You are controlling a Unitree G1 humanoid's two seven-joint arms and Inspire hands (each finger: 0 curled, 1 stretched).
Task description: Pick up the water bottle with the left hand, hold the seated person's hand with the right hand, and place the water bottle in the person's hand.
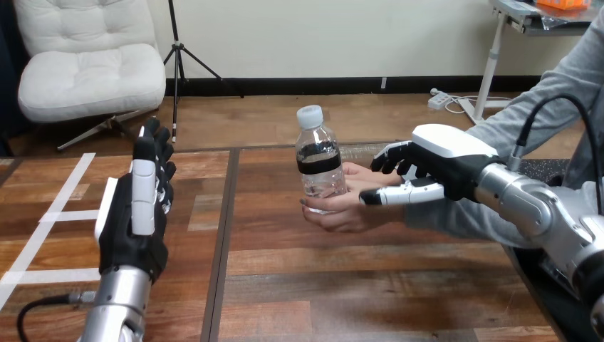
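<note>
Resting upright in person's hand (342,211), water bottle (319,160) (above wooden table (370,285)).

The water bottle (319,160) has its base hidden by the person's hand (349,217). It probably rests on the palm, though the contact is out of sight. Just right of the bottle, the right hand (441,160) covers the person's wrist, fingers mostly open above it. Farther right, its forearm is cut by the edge. Well left of the bottle, the left hand (132,214) shows its thumb side, palm turned toward the middle of the table.
</note>
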